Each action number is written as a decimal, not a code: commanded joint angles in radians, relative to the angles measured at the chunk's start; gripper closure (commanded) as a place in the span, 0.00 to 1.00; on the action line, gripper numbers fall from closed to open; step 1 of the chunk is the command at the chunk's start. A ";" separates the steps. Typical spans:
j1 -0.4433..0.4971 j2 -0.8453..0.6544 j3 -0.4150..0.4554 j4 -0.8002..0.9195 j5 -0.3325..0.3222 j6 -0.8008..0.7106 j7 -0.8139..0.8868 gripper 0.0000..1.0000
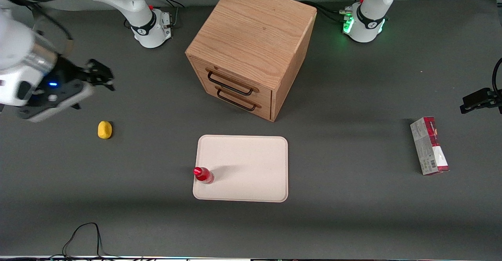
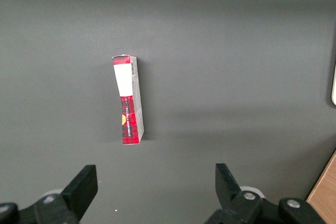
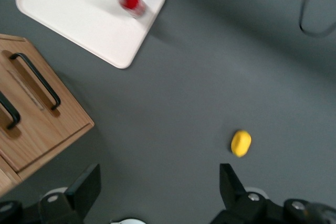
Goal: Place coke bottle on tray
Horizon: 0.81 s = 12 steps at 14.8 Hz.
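The coke bottle (image 1: pixel 203 175) stands upright on the tray (image 1: pixel 251 163), in the corner nearest the front camera on the working arm's side, just inside the low rim. The tray lies on the grey worktop (image 1: pixel 353 214) in front of the wooden drawer cabinet (image 1: pixel 251 45). The tool (image 1: pixel 98 76) hangs above the worktop toward the working arm's end, well apart from the bottle, above a yellow lemon-like object (image 1: pixel 104 130), its fingers (image 3: pixel 233 184) spread wide and holding nothing.

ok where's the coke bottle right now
The coke bottle stands upright on the tray, at its corner nearest the front camera, toward the working arm's end; the gripper is away, open.
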 commanded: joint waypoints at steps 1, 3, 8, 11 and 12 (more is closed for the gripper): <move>-0.143 -0.178 0.099 -0.239 0.004 0.082 0.018 0.00; -0.200 -0.247 0.105 -0.355 0.004 0.143 0.018 0.00; -0.280 -0.294 0.087 -0.445 0.004 0.197 0.015 0.00; -0.277 -0.294 0.044 -0.442 -0.004 0.203 0.012 0.00; -0.277 -0.294 0.041 -0.442 -0.004 0.209 0.012 0.00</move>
